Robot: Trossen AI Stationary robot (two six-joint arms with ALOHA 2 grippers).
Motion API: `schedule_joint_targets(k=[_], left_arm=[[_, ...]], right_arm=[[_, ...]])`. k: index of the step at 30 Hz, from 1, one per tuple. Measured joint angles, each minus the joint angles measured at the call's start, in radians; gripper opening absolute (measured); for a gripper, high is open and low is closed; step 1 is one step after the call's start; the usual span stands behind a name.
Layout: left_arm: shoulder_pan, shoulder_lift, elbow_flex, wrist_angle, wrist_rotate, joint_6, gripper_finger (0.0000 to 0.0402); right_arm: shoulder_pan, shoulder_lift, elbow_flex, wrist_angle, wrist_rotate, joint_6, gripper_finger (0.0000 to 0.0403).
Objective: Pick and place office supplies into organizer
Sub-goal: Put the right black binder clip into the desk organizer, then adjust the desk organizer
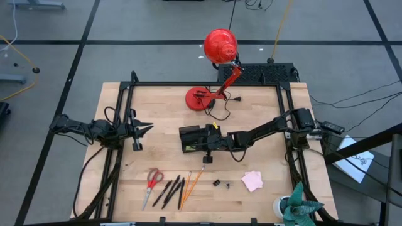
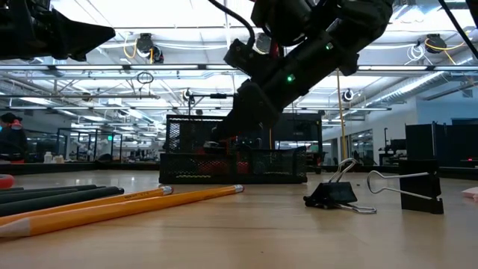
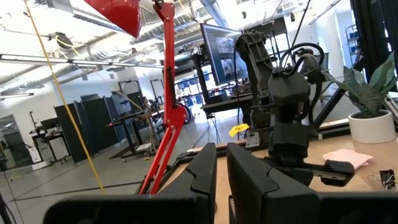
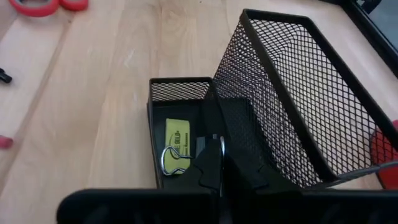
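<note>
Orange pencils (image 2: 112, 203) lie closest to the low camera, with black pens (image 2: 52, 196) beside them and two black binder clips (image 2: 334, 196) off to the side; all of these sit on the wooden table (image 1: 163, 147), well short of the right claw (image 1: 210, 142) and on the near side of it.

That right claw is reached out to the table's middle and hangs over the black mesh organizer (image 1: 195, 138). Its fingers are pressed together, and in its wrist view a clip with silver wire handles (image 4: 175, 157) shows right at the fingertips, inside the organizer's small low compartment. Whether the fingers actually pinch the clip cannot be told. Directly under the tips, in that same compartment, lies a small yellow piece (image 4: 177, 135) with print on it. Just beside the claw stands the organizer's tall mesh compartment (image 4: 292, 93); what it holds cannot be told.

From above, the red-handled scissors (image 1: 152, 180) lie near the table's front edge, beyond the pens from the right claw. A pink sticky-note pad (image 1: 252, 181) rests on the front of the table below the right arm. Behind the organizer stands a red desk lamp (image 1: 217, 63).

Over at the table's left edge, well apart from the organizer, the left claw (image 1: 141, 130) hovers with its fingers (image 3: 249, 180) drawn narrow, a slim gap between them and nothing held.
</note>
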Motion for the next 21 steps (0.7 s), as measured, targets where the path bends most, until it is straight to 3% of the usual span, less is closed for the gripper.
schedule_joint_targets(k=[16, 21], left_arm=[[0.000, 0.000, 0.000, 0.000, 0.000, -0.001, 0.0047], [0.000, 0.000, 0.000, 0.000, 0.000, -0.001, 0.0047]], right_arm=[[-0.004, 0.000, 0.000, -0.005, 0.000, 0.056, 0.0038], [0.008, -0.013, -0.001, -0.011, 0.000, -0.023, 0.0042]])
